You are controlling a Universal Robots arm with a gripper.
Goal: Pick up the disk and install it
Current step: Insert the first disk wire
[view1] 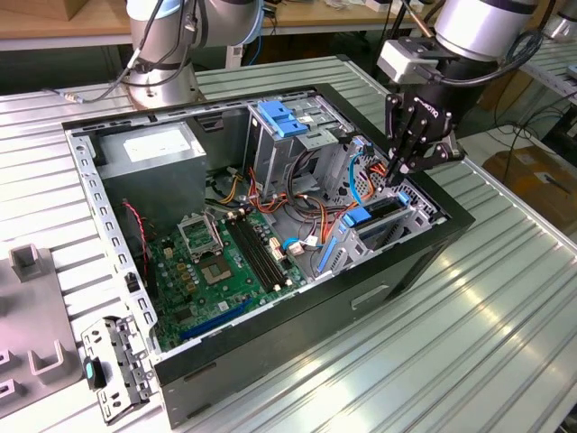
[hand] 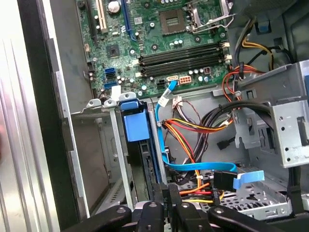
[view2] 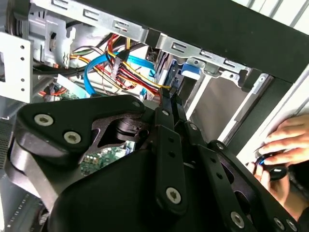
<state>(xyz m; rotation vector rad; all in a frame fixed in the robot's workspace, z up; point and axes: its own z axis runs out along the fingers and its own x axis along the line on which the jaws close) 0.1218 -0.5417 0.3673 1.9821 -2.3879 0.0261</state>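
tool [view1: 403, 171] closed on something, over open computer case [view1: 270, 343] by its drive-bay end | disk [hand: 145, 159] stands on edge in bay slot, blue rail [hand: 133, 123] up | second wrist view: a hand [view2: 285, 145] outside case | bench [view1: 487, 343] ribbed shiny metal

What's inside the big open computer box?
Inside the computer case sits a green motherboard, a grey power supply, colourful cables and a metal drive cage. The gripper hangs over blue-railed slots; their depths stay hidden.
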